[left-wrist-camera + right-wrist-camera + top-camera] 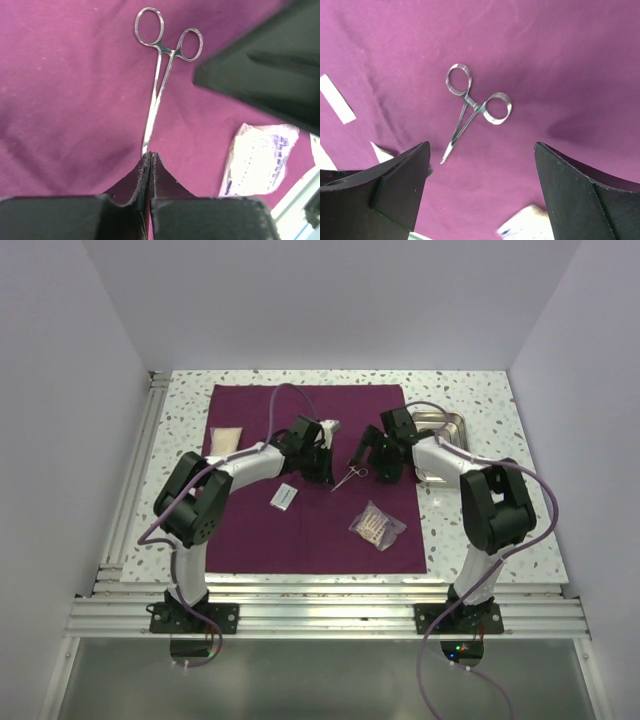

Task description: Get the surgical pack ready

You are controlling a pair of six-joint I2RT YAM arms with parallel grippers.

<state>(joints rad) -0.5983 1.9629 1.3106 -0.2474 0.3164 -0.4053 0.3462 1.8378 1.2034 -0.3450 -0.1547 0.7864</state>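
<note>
Forceps (pixel 348 477) lie flat near the middle of the surgical pack (pixel 310 540), the plum-maroon drape spread open as a full sheet over the worktop (pixel 480 390), and both arms bend in over them. Judging by the task, the sheet is laid out so that items can be gathered on it before wrapping. A white packet (pixel 284 497), a clear bag (pixel 377 525) and a beige pad (pixel 225 440) rest on the cloth, apart from one another, while the steel tray (pixel 452 423) sits off the drape's right edge on bare worktop.

The left pincer (pixel 150 161) has its fingers pressed together with nothing visible between them, their tips just beside the pointed end of the forceps; whether they touch the steel I cannot tell. Closed like that, it looks better suited to nudging or steadying than to grasping. The right pincer (pixel 482 146) is spread wide and hangs over the tool without touching it, the forceps framed between its fingers as if lined up for a pick.

Both forearms reach toward the centre from their bases, elbows raised and wrists tipped down, so the two pincers face each other across the forceps
</note>
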